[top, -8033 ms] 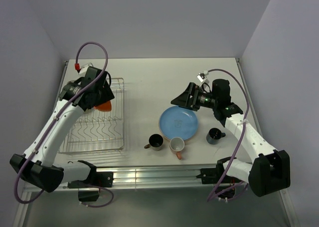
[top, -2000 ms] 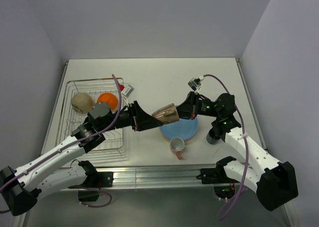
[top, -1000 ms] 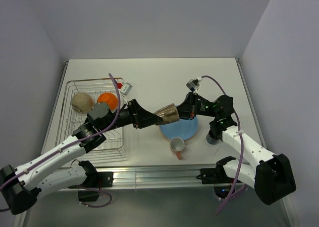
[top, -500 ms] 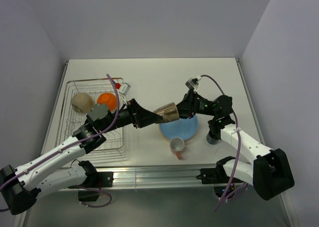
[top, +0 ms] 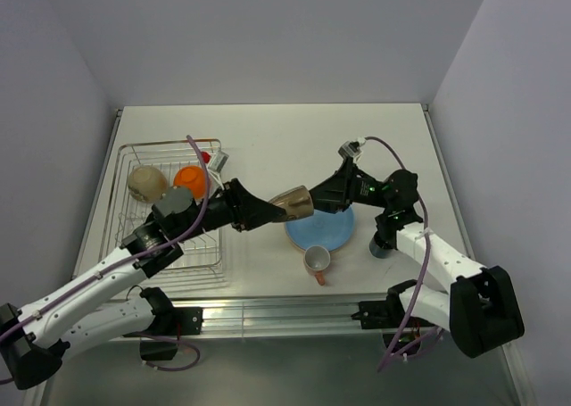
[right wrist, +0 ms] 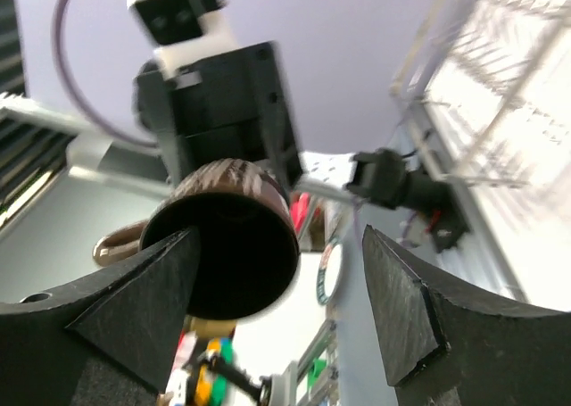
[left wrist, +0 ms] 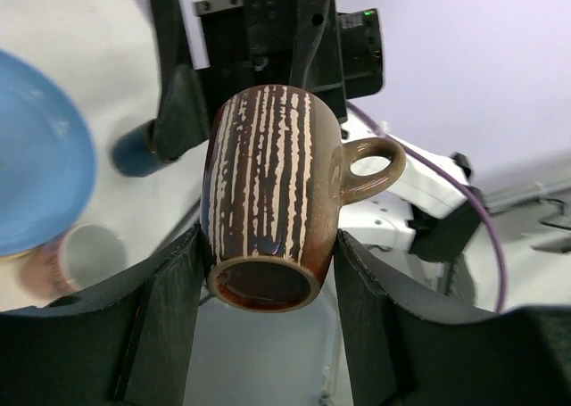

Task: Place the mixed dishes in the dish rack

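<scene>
Striped brown mug (top: 293,203): horizontal, airborne near blue plate (top: 326,229). Cream bowl (top: 144,183), orange bowl (top: 190,178): inverted in rack (top: 192,256). Pink mug (top: 317,261), dark blue mug (top: 380,245): upright.

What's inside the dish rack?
A cream bowl and an orange bowl at the far end of the dish rack. The left arm covers part of its floor, hiding anything beneath.

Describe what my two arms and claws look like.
The left arm and right arm are white tubular links with black joints and black bases. The left claw and right claw are black, wedge-shaped two-finger units. A purple cable loops along each arm.
</scene>
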